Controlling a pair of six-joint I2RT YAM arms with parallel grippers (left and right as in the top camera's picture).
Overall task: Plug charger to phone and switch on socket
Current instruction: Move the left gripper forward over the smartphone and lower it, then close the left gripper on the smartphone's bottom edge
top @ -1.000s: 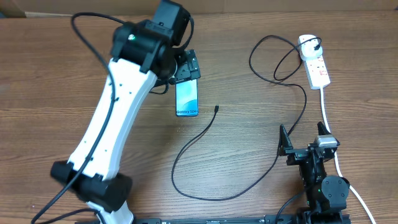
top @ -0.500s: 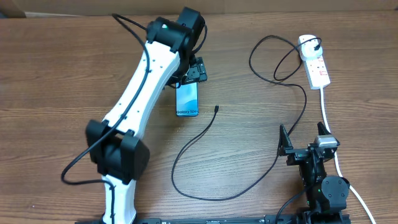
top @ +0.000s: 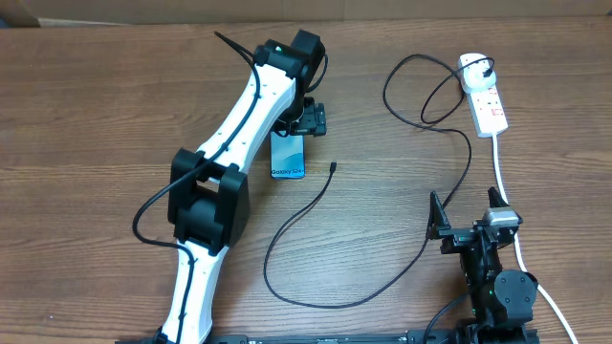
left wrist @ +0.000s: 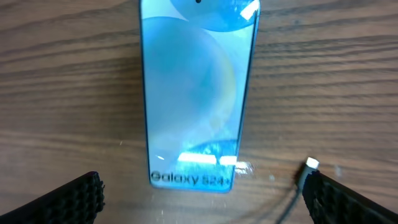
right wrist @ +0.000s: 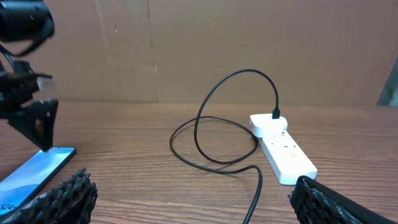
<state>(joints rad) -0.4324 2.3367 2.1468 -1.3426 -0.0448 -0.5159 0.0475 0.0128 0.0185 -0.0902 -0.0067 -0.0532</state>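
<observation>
ok so here's the state of things: left hand is spread wide and gripping nothing, still moving, right over the phone. The phone's flat on the bench, lit blue screen up, and on the wrist cam it runs straight down the gap between the two fingers, with the black "Galaxy S24+" text at the end nearest them. From the right wrist cam a fingertip looks to be right at the phone's far end, but can't tell if it's actually touching

The charger is a thin black cable, and its connector tip lies loose on the bench just off the left hand's side facing the other arm, near the text end of the phone but not touching it. From there the cable makes a big loop across the bench, passes close by the right hand, curls round once more and plugs into the round end of the white power strip

Right hand is spread too, nothing in it. The power strip sits well out ahead of it, and the strip's thick white cord runs back past that hand's outer side
</observation>
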